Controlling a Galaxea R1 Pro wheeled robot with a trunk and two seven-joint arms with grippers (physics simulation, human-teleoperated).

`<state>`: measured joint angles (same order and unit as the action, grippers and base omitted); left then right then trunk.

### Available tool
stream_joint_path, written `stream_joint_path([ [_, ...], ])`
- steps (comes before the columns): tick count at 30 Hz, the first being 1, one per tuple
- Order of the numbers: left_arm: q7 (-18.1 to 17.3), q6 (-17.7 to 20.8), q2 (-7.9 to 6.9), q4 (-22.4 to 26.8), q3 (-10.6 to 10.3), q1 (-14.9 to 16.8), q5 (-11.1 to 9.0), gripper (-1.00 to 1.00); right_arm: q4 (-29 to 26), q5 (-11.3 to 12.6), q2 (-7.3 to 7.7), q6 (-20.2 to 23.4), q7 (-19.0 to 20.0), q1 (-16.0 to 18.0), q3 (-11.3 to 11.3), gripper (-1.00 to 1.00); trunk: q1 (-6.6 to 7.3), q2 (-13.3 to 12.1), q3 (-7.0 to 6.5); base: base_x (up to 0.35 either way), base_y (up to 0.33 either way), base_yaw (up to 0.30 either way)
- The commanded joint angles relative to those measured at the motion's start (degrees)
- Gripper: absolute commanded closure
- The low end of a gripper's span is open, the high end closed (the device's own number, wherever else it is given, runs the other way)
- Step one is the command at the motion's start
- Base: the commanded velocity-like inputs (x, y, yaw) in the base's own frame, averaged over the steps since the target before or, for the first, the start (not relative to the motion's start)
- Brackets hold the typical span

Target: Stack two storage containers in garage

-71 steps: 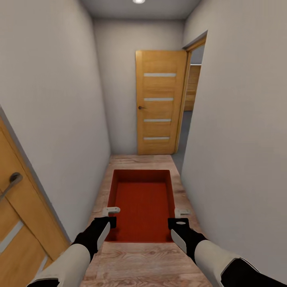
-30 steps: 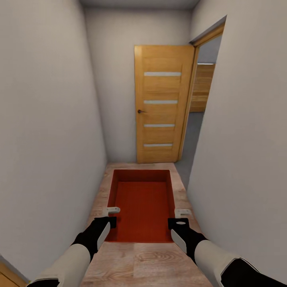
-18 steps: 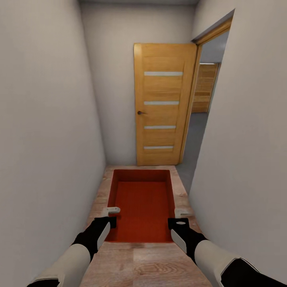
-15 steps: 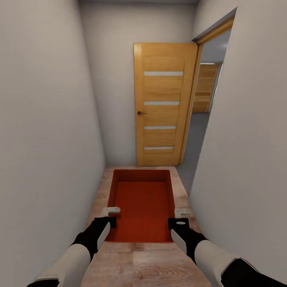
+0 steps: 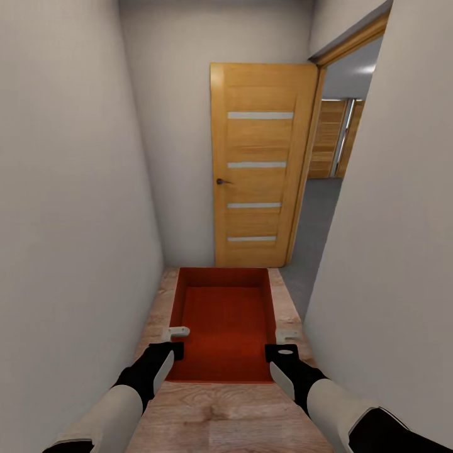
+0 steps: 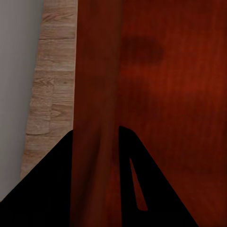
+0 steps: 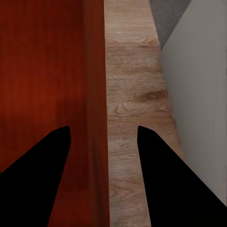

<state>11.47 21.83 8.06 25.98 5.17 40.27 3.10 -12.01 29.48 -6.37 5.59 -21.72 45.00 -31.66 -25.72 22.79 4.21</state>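
Jaws of both arms clamp the side walls of the orange-red ribbed lidless bin, which could clip the pale grey corridor wall turning right through the doorway.

One storage container, two end effectors, one open door.

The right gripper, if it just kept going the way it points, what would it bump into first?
Probably the wooden floor below. The right gripper is clamped on the orange-red container's side wall, pointing steeply down toward the floor; depth is uncertain.
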Motion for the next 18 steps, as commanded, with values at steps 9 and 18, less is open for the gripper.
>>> stream_joint_path([
  [9, 0.31, 0.58, -0.50, 0.04, 0.42, -0.02, 1.55, 1.00, -1.97, -0.48, 0.05, 0.38, -0.11, 0.09, 1.34, 1.00, -0.07, 0.13, 0.13, 0.322, 0.000, 0.000],
  [18, 0.31, 0.58, -0.50, 0.04, 0.42, -0.02, 1.55, 1.00, -1.97, -0.48, 0.05, 0.38, -0.13, 0.09, 1.34, 1.00, -0.07, 0.13, 0.13, 0.322, 0.000, 0.000],
])
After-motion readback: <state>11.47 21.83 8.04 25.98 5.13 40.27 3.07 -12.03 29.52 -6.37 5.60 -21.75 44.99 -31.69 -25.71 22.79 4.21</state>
